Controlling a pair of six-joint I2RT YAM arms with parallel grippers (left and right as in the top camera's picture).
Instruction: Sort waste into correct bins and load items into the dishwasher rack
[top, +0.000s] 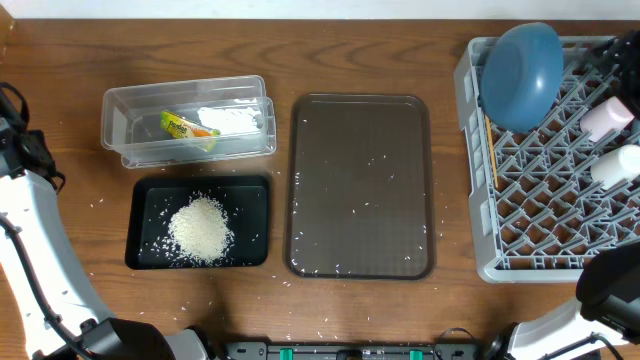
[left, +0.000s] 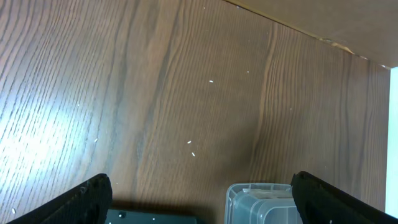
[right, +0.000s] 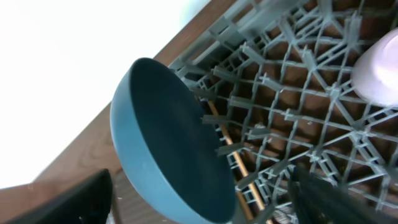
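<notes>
Right gripper (right: 202, 208) fingers apart, nothing clamped. Big blue bowl (right: 168, 143) just ahead of them, standing on edge at the corner of the rack (right: 298, 118), leaning against its grid. Chopsticks (right: 241, 167) lie on the rack floor just behind the bowl, pink cup (right: 380, 68) further off to the right. Bowl looks stiff, smooth, probably slippery and the heaviest item; if regrasped, pinch the upper rim, one finger inside, one outside. Left gripper (left: 208, 208) apart too, empty, bare table (left: 155, 93) ahead, clear tub (left: 261, 202) corner just under it
</notes>
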